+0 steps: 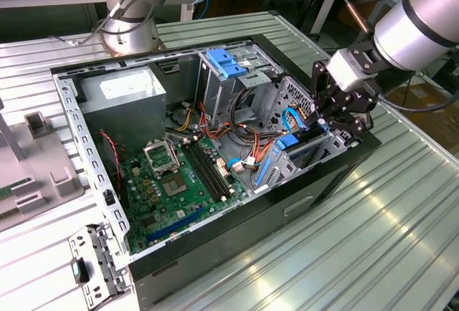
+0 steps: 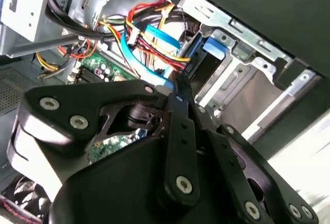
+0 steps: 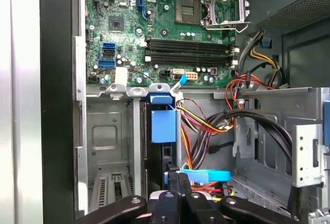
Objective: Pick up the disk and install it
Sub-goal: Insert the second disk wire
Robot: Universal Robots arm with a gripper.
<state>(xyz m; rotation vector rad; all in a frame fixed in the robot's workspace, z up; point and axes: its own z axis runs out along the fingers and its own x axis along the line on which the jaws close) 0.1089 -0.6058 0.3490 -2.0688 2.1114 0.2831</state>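
The disk [image 3: 164, 126] stands on edge in a lower bay of the open computer case [image 1: 93, 175]; its blue carrier frame and dark edge show. In the exterior view the disk [image 1: 307, 145] sits at the case's right end. My gripper [image 3: 178, 175] is shut, with its fingertips together at the disk's outer end beside a blue flat cable [image 3: 206, 175]. Whether they touch the disk I cannot tell. In the second wrist view the gripper [image 2: 178, 82] points at the bay, where the disk's blue tab [image 2: 214, 46] shows. In the exterior view the gripper [image 1: 337, 126] hangs over the case's right wall.
A green motherboard [image 1: 168, 185], a grey power supply [image 1: 122, 99] and bundles of coloured cables [image 3: 216, 126] lie inside the case. A blue bracket [image 1: 226, 64] tops the metal drive cage [image 1: 237, 85]. A loose metal part [image 1: 93, 264] lies on the slatted table [image 1: 344, 254].
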